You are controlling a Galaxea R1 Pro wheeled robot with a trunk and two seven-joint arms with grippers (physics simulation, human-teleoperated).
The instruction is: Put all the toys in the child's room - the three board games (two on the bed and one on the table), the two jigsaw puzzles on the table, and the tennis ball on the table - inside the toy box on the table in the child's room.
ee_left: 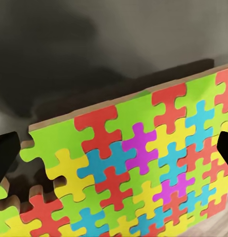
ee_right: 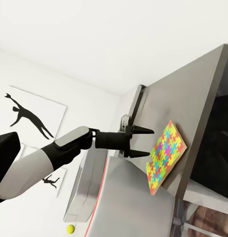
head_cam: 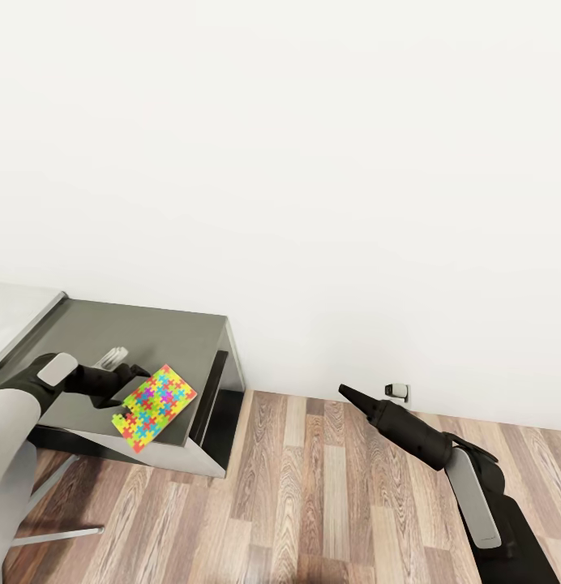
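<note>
Jaws of left gripper spread wide, hovering beside jigsaw puzzle tilted near desk edge. Step: puzzle pickup. Next: close in, pinch its edge. Right gripper: empty, over the floor.

Head cam looks down from high up at the table corner, wall and wood floor. Left wrist cam sits right up against the jigsaw puzzle. Right wrist cam views the same puzzle and table from farther off, sideways.
</note>
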